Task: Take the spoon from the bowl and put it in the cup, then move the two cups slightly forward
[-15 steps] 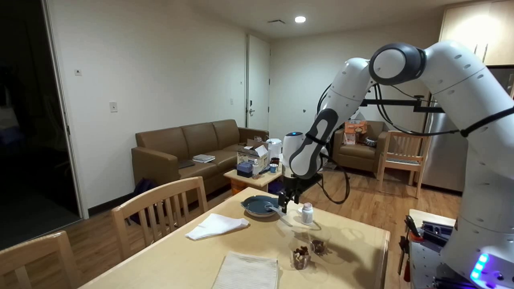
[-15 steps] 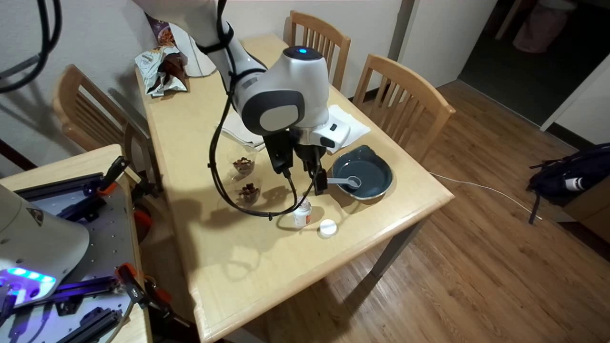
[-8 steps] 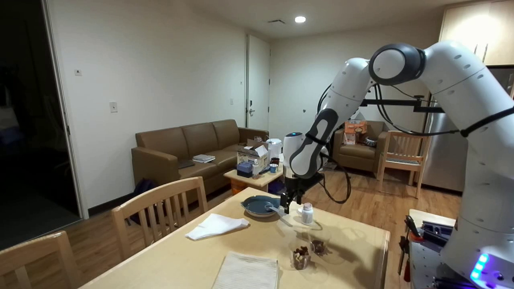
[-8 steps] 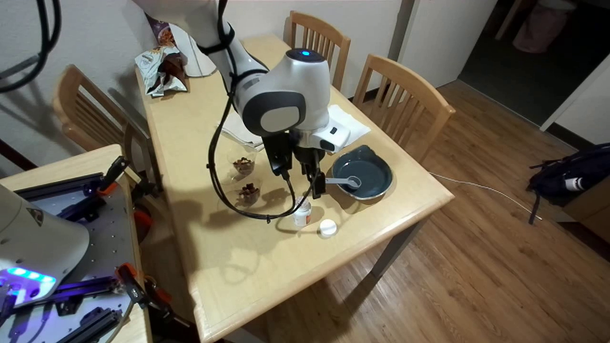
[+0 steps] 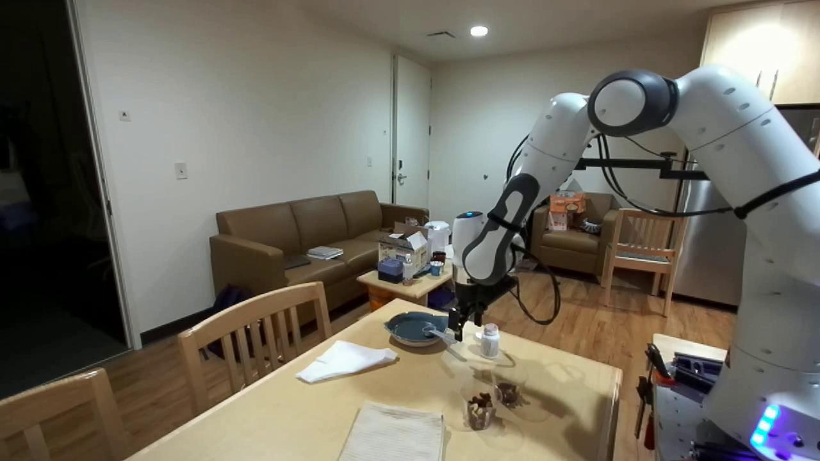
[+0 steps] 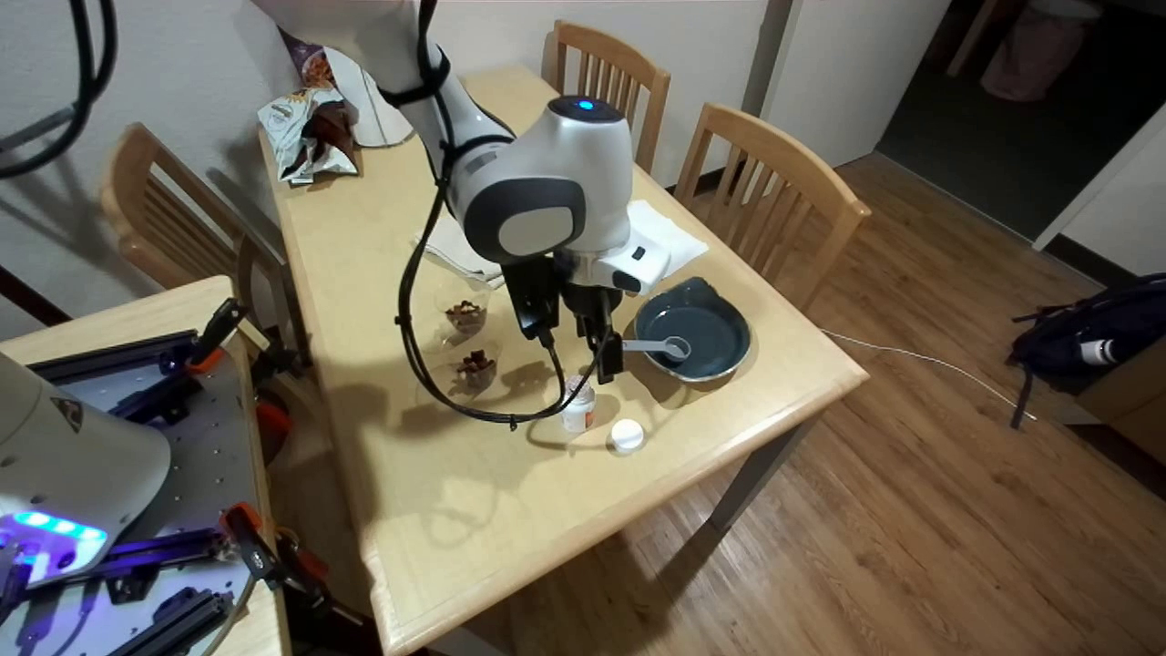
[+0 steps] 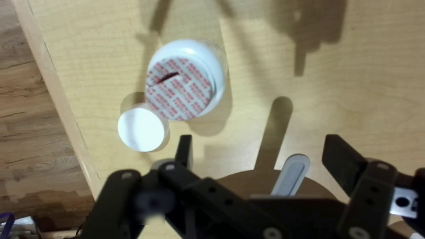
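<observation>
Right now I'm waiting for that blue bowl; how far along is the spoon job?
Done: nothing visibly; the spoon lies in the bowl. In hand: the gripper stands open near the spoon, not gripping. Left: lifting it into one of the two spoonless cups, then moving both slightly forward.

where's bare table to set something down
In an exterior view, table between the nearer cup, bottle and near corner; also a strip between napkin and pale cloth. Crowded: around the bowl, with spoon, cap and open end effector close.
</observation>
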Controlling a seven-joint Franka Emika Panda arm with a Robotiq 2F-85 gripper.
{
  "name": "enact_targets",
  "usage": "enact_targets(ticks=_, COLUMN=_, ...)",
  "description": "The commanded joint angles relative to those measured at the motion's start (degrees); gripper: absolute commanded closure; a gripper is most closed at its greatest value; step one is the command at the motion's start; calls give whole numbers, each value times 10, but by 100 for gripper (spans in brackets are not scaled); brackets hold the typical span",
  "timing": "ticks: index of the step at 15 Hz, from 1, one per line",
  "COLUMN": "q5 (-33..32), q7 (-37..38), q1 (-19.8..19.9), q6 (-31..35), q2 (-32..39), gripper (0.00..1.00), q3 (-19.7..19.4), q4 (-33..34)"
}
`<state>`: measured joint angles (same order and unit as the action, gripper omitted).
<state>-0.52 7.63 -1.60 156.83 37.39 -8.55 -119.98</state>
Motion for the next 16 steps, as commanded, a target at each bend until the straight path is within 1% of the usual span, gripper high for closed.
enact_targets(ticks=1, q5=-19, q7=-33, q1=14, q6=-30, q2=18, gripper=0, q3=7, q4=28)
enact_targets(ticks=4, q5=-34, q7=-42, q1=1, q6=-54, q2=45, gripper=0, q3=9, q4=63)
enact_targets(ticks=8, q5=-53, q7=-42, q1=-18, q6=-78, q2=83, gripper=0, q3=25, q4=118)
enact_targets(ticks=9, q5=-55, q7=-40, q1=-23, q6=-85, q2=93, gripper=25, q3=28, q4=133)
enact_targets(ticks=10, q5=-56, q7=-35, q1=-30, q6=-98, q2=100, gripper=26, q3=28, q4=147)
enact_targets(ticks=11, q5=-58, q7=-31, q1=-37, q6=-101, q2=106, gripper=32, q3=26, q4=158)
enact_targets(ticks=16, q5=-50, q7=-33, q1=-38, q6=-102, q2=133, gripper=67, q3=30, q4=188)
